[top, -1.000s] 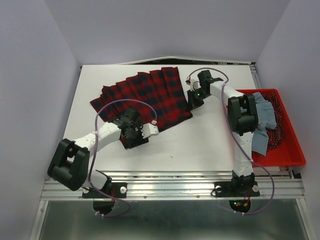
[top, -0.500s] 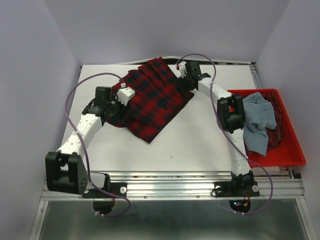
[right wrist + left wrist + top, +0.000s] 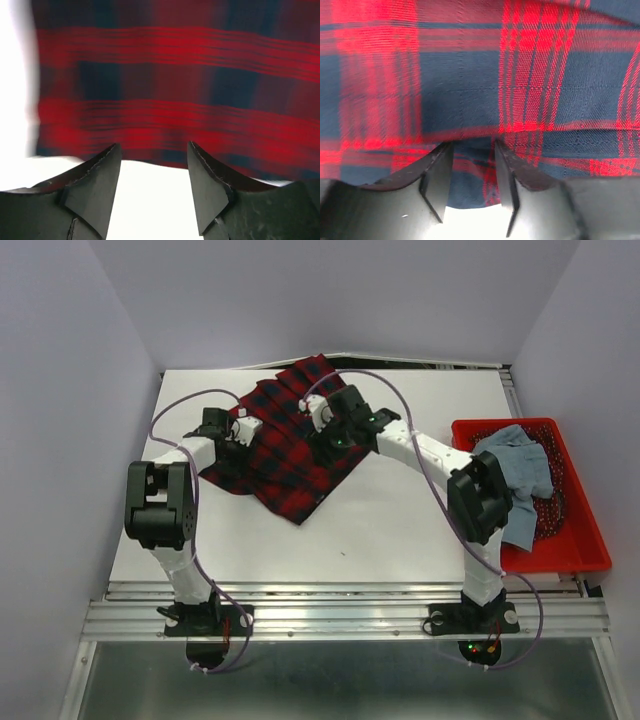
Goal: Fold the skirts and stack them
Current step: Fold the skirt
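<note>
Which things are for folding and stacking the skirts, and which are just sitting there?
For the job:
- plaid skirt, spread on the table
- blue-grey skirt, lying in the basket

Just lying about:
- red basket
- dark red bundle inside the basket, too small to tell what it is

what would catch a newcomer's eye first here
The red-and-navy plaid skirt lies mostly flat toward the far left of the table, with the left gripper and right gripper both open, low over it. At the right edge, a red basket holds a crumpled light blue-grey skirt.
</note>
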Controlling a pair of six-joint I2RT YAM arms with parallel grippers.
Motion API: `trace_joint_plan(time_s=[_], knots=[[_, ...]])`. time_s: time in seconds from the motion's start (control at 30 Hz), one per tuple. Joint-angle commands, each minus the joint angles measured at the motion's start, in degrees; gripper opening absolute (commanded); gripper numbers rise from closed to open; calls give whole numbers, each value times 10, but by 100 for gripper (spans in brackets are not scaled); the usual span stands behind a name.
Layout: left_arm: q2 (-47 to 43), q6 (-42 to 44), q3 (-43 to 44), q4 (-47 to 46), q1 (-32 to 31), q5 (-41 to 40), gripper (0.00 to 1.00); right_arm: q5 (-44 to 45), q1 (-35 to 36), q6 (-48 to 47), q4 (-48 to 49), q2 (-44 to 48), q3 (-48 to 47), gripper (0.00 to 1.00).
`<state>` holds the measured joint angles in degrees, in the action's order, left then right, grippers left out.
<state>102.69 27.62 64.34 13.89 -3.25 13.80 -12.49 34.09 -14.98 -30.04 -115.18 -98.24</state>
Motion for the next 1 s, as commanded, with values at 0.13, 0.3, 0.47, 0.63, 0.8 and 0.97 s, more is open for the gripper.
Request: trace_joint_plan(time_s=[0.13,0.3,0.47,0.63,0.8,0.97], knots=[[-13,-13,-38,51,-5,59,40,-96,37,45,-12,-51,60,53],[-52,0,-76,90,-36,79,35,-33,25,4,-12,-66,91,52],[-100,25,-89,127,-88,84,33,-19,-44,-24,-23,-59,94,51],[-171,67,-71,160,-99,87,58,-2,-50,-90,-43,3,131,56],[-258,120,-53,169,-86,68,72,-29,-50,-99,-56,90,142,64],[-236,134,-26,149,-86,21,71,-89,-50,-54,-53,98,125,64]])
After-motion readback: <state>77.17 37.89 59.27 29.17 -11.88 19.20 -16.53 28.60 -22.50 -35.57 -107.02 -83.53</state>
